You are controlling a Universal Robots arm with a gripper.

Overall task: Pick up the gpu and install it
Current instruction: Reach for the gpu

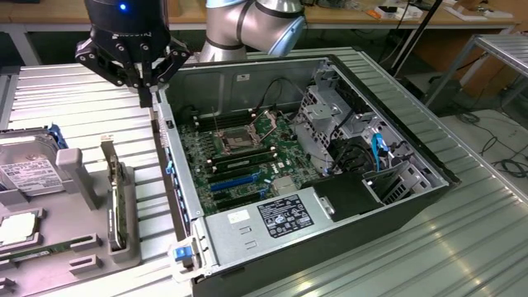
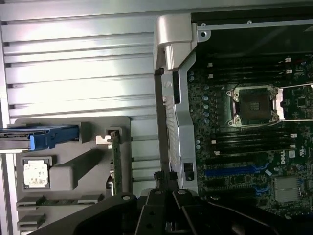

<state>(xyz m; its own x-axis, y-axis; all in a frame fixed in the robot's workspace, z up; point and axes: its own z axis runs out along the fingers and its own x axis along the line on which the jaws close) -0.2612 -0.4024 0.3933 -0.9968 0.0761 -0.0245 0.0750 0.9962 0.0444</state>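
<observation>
Gripper (image 1: pixel 147 99) fingers are closed against each other. They hang just above the computer case (image 1: pixel 396 148), over its wall on the exterior view's left, near the back corner. The gpu (image 1: pixel 115 198) stands on edge in a slot of the grey holder (image 1: pixel 78 179). The holder sits on the ribbed metal table (image 1: pixel 99 105), toward its edge at the exterior view's left. It is just beside the case and apart from the gripper.

The exterior view takes in the whole case lying open at the table's middle. Inside are the motherboard (image 1: pixel 247 154), a blue cable (image 1: pixel 378 151) and the power supply (image 1: pixel 264 219) at the near corner. The silver arm (image 1: pixel 256 25) rises behind.

The wrist view looks straight down, so the gpu (image 2: pixel 115 166) appears as a thin green line. The hard drive (image 2: pixel 34 138) in its blue caddy and a bare processor chip (image 2: pixel 35 175) lie in the holder (image 2: pixel 73 171) near it. Here the gripper (image 2: pixel 167 188) sits over the case's silver wall (image 2: pixel 171 107). The processor socket (image 2: pixel 255 105) and blue slots (image 2: pixel 234 172) are plainer here.

The power supply carries a black label (image 1: pixel 285 216) with white print, and the hard drive (image 1: pixel 29 170) carries a white one. Neither can be read. A short white mark on the motherboard (image 2: pixel 244 147) near the blue slots is too small to make out.
</observation>
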